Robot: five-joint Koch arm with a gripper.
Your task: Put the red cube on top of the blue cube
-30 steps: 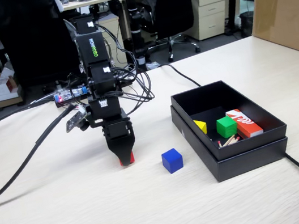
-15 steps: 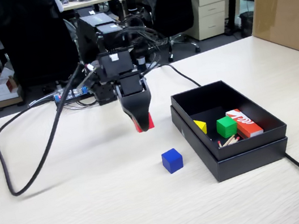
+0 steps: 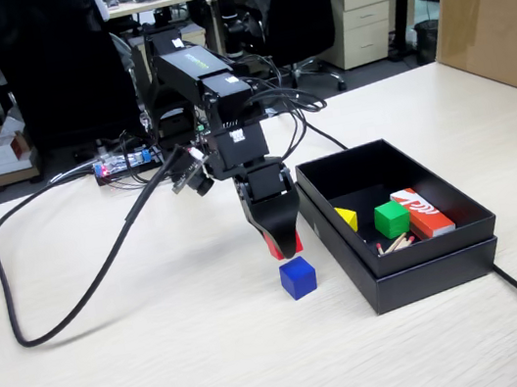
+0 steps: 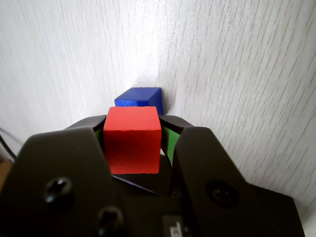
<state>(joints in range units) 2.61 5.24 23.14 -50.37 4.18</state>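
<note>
Clamped between our gripper's jaws, the one red cube hangs square and level in the air just above the single blue cube on the table, beside a black box holding one green cube.

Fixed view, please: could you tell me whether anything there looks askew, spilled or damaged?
Nothing stands out. The gripper holds the red cube squarely above the blue cube, and the black box sits flat with its pieces inside.
</note>
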